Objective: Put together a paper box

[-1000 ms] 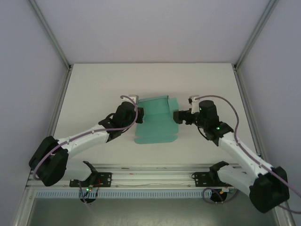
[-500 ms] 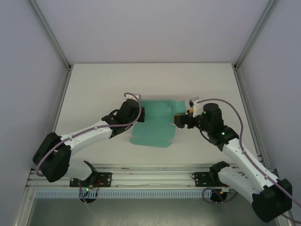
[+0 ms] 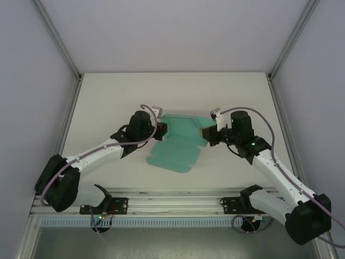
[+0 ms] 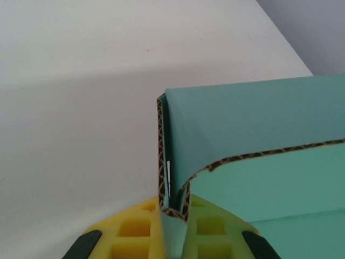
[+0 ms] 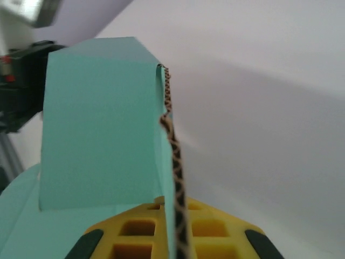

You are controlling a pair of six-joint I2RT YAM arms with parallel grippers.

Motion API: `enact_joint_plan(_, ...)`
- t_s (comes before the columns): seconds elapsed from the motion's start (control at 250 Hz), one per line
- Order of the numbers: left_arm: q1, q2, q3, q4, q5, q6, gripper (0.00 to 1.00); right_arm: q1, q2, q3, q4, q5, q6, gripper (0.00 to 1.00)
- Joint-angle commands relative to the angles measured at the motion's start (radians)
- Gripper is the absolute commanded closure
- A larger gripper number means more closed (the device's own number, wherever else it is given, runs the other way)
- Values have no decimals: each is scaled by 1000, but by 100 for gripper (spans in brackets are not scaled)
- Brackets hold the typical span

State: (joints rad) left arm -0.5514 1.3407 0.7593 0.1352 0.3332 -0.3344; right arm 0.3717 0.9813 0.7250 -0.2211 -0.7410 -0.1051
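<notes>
- Teal-green corrugated-card paper box (image 3: 178,147), partly folded, is held up above the white table (image 3: 108,97).
- We note the left gripper (image 3: 163,131) clenched on its left wall.
- Likewise the right gripper (image 3: 205,134) pinches the right flap's edge.

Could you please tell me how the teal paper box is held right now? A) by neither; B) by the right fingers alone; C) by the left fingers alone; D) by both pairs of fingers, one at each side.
D: the left fingers pinch a folded flap of the paper box, and the right fingers are shut on a card edge at its other side.
</notes>
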Motion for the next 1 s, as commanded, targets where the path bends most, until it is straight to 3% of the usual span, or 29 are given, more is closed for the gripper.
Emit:
enact_joint_plan(0.0, 41, -12, -19, 102, 116, 64, 100, -9, -12, 30, 92, -235, 46, 97)
enact_joint_plan(0.092, 76, 30, -11, 164, 176, 64, 100, -9, 16, 13, 258, -398, 188, 99)
enact_joint_plan(0.2, 90, 88, 13, 249, 291, 74, 100, -7, 51, 19, 380, -495, 288, 100)
enact_joint_plan(0.412, 90, 204, 93, 384, 459, 61, 100, 27, 115, 66, 425, -544, 277, 99)
enact_joint_plan(0.612, 90, 279, 167, 407, 511, 15, 100, 35, 158, 81, 422, -468, 265, 96)
enact_joint_plan(0.708, 91, 263, 168, 347, 431, 25, 100, 33, 137, 100, 307, -345, 218, 86)
enact_joint_plan(0.883, 93, 207, 182, 85, 90, 1, 100, 28, -20, 66, 110, 117, 120, 40)
enact_joint_plan(0.995, 94, 168, 172, -17, -45, -43, 100, 26, -147, -6, 65, 288, 105, 18)
